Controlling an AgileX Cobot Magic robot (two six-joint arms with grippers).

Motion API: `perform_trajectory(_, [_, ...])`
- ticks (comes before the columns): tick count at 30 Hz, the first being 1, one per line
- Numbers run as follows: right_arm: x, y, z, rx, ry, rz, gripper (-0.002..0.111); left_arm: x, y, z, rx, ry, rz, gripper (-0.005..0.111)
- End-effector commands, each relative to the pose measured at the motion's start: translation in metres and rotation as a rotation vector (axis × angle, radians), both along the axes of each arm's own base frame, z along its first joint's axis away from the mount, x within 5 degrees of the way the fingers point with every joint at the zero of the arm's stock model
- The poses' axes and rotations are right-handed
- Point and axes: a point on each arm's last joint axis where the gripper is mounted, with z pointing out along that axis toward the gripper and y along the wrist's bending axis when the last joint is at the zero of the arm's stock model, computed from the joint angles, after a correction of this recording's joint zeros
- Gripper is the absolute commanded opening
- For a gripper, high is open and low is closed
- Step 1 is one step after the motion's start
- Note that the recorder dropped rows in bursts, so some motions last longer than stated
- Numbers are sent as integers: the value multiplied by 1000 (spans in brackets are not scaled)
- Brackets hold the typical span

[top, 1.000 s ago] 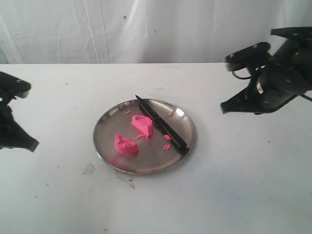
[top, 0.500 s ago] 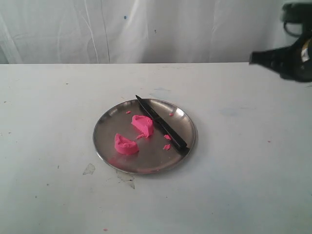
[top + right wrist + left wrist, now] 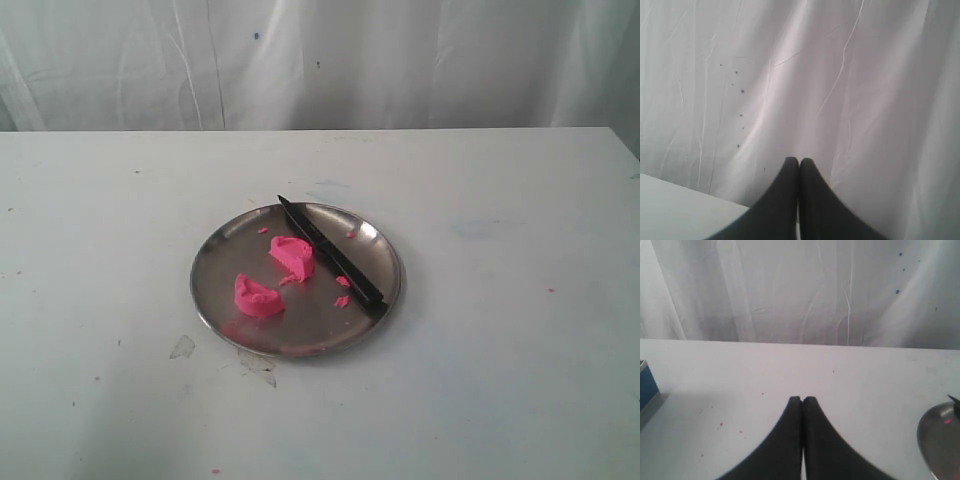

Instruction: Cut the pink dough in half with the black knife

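Only the wrist views show the grippers: the left gripper [image 3: 802, 401] and right gripper [image 3: 799, 162] are each pressed together, empty. Two lumps of pink dough [image 3: 292, 256] [image 3: 258, 297] (plus small pink crumbs) are seen on the steel plate [image 3: 222, 256], with one black knife [image 3: 332, 253] lying beside them.

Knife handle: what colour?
Black, like the blade; the black knife shows best in the exterior view.

Two pink dough [image 3: 291, 256] lumps on plate [image 3: 225, 250], black knife [image 3: 330, 252] right of them, plate on table [image 3: 500, 350]
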Motion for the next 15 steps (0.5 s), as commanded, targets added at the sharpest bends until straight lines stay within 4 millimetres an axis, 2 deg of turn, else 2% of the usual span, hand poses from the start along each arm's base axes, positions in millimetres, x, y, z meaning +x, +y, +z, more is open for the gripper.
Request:
perform_trajectory(1, [-28, -11, 2, -6, -59, -56, 0, -10, 1, -10, 5, 92, 22, 0])
perform_trajectory(6, [-59, -19, 11, 22, -154, -82, 0, -11, 1, -12, 3, 106, 25, 0])
perform_trajectory(11, [-74, -23, 15, 39, -205, -83, 0, -11, 1, -12, 3, 106, 25, 0])
perform_trajectory(13, [-79, -32, 10, 61, -156, -170, 0, -11, 1, -12, 3, 106, 25, 0])
perform_trajectory(15, [-91, -33, -3, -26, -220, -200, 0, -11, 1, -12, 3, 105, 24, 0])
